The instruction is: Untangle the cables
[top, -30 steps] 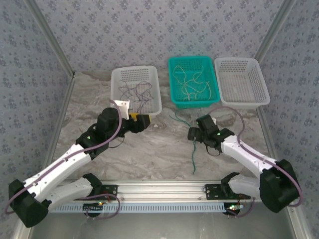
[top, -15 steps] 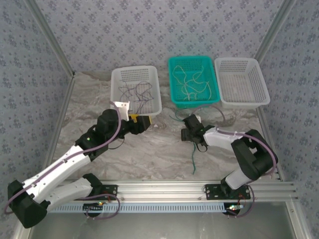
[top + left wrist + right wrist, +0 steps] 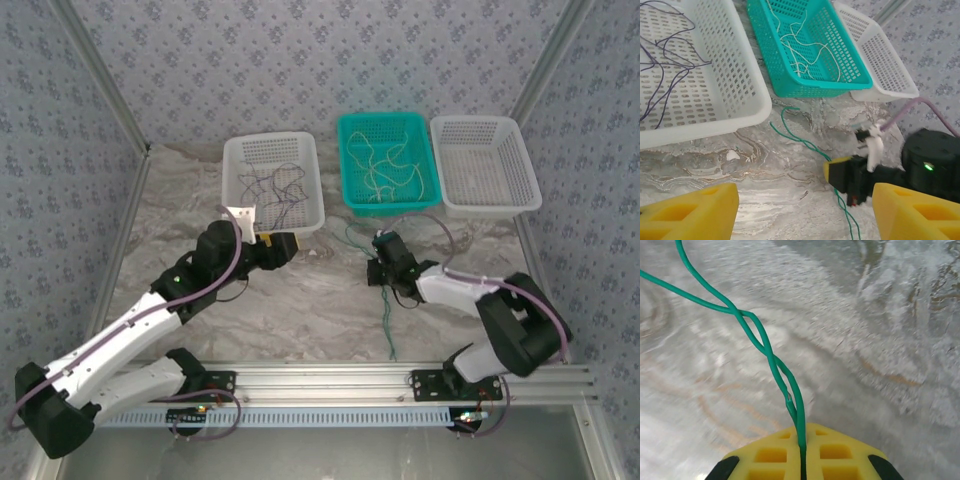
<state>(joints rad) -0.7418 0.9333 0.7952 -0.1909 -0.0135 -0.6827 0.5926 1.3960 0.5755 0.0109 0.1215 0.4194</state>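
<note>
Pinching down on the dark green cable (image 3: 767, 352), your right hand (image 3: 802, 442) has its yellow pads pressed together. In the right wrist view, two green strands twisted round each other run out from between those pads and away across the marbled bench (image 3: 300, 300).

From above, that hand sits low on the bench, just in front of the teal basket (image 3: 343, 160). The green cable starts near the basket's front wall, passes through the hand's grip and trails back toward the arm bases.

Your left hand (image 3: 280, 243) stands open, its two yellow fingers (image 3: 695, 210) spread well apart. It hovers beside the near right corner of the left white basket (image 3: 228, 180), and its wrist camera looks across the bench at the right hand and the green cable.

The dark purple cables (image 3: 272, 185) lie in loose loops inside the left white basket. The pale whitish-green cables (image 3: 385, 165) lie tangled inside the teal one. A second white basket (image 3: 525, 160) stands just beside the teal basket, on its right.
</note>
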